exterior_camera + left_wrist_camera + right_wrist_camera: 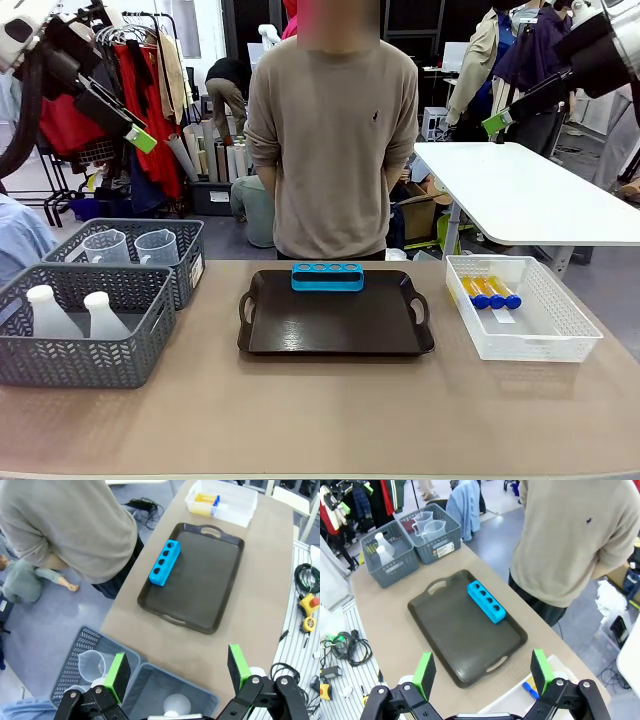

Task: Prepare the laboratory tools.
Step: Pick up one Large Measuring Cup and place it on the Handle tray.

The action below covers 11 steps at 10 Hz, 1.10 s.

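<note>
I am seeing the left gripper (178,672) and right gripper (483,670) with jaws released, grasping nothing; the blue rack (327,276) is sitting on the tray (335,325) toward the far edge of the bench (320,420); the tubes (490,292) are lying in the white basket (560,310) by the right edge; the beakers (135,246) and flasks (75,313) are standing in grey baskets (80,355) at the left edge; a basket label (197,270) is showing print too small to read.

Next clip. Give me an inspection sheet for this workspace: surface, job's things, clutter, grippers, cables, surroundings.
Surface: tan table, dark brown tray at its middle.
Job's things: blue rack on the tray's far edge, holes empty; blue-capped tubes lying in the white basket; two flasks in the near grey basket; two beakers in the far grey basket.
Clutter: nothing seen.
Grippers: left gripper and right gripper both open, empty, raised above the table.
Cables: coils beside the table, on the robot's side.
Surroundings: person standing at the far side; clothes rack; white table behind.
</note>
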### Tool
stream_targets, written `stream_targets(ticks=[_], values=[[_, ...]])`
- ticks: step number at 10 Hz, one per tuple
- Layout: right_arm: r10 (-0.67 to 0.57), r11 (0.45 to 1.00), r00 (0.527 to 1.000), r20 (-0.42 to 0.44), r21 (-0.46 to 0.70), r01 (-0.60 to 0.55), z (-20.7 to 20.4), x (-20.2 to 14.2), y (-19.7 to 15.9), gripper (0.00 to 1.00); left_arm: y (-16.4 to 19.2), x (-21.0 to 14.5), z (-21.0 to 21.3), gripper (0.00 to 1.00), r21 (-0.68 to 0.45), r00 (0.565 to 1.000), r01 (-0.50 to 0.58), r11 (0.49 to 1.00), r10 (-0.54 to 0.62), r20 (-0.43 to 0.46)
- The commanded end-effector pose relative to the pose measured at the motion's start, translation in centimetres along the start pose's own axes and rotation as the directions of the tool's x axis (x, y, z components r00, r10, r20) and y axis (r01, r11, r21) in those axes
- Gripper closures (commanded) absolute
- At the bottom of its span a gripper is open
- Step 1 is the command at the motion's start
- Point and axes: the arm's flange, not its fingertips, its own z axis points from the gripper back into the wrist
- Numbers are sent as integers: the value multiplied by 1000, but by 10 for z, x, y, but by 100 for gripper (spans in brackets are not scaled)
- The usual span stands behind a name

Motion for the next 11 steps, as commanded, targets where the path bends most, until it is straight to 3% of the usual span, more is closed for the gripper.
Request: stream_targets(ticks=[1,8,9,11], values=[[40,999,999,17,23,-40,1,6,-1,0,7,0,3,0,17,1000,10,1000,-10,19],[67,998,997,40,-18,-67,18,23,12,0,9,-5,-1,0,-3,1000,10,1000,-10,28],[42,999,999,8,-15,-42,10,15,12,0,7,-5,-3,0,-1,999,30,1000,-30,36],[42,999,999,8,-15,-42,10,15,12,0,7,-3,-2,0,9,1000,-11,1000,11,-4]])
